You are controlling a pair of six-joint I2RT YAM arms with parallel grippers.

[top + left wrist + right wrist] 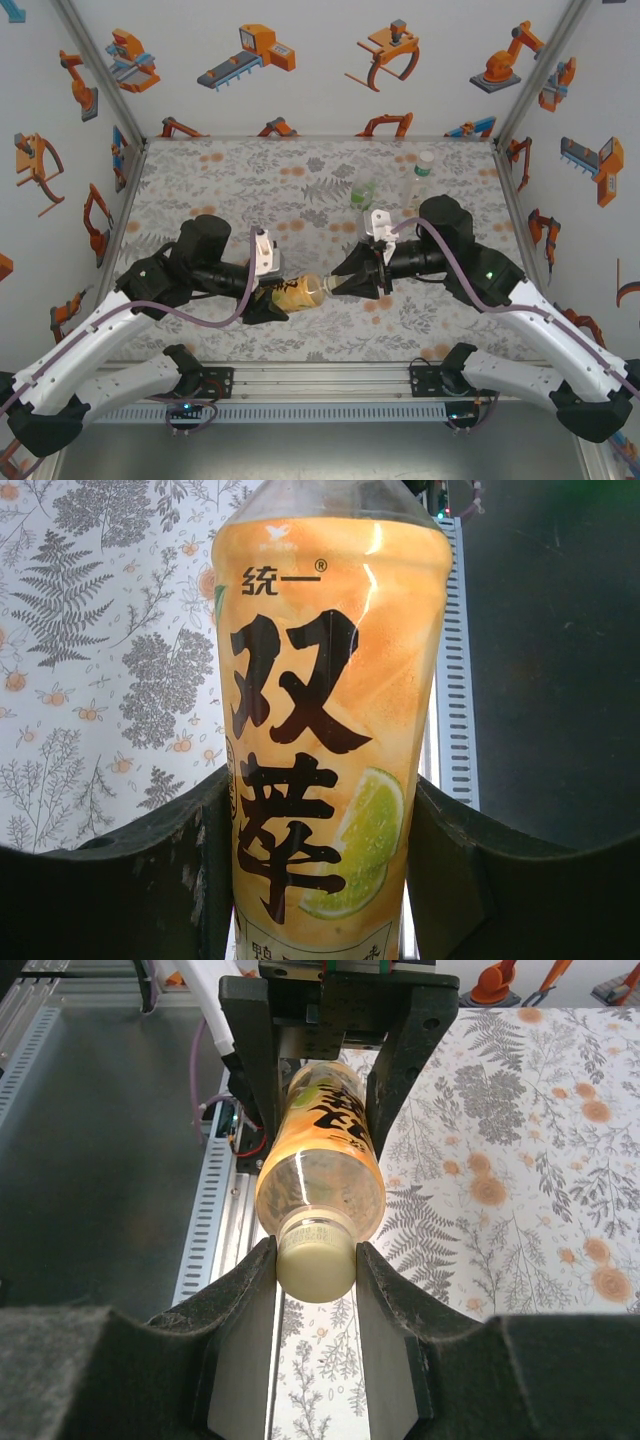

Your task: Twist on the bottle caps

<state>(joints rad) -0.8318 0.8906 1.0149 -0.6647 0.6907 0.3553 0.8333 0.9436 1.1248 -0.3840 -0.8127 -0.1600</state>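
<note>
L gripper [272,303] is clamped on the amber bottle [300,293], held horizontal over the table. At its neck the pale yellowish cap [316,1265] is pinched by R gripper [350,287]. Step judged: cap screwed on. Next: R wrist twist is needed, bottle kept steady. The green bottle [363,192] and clear bottle [421,172] are stood upright further back, side by side, not in the way.

Fern-and-flower patterned table cover [240,190]; slotted metal rail [320,380] along near edge; white walls [320,90] printed with orange robot pictures.
</note>
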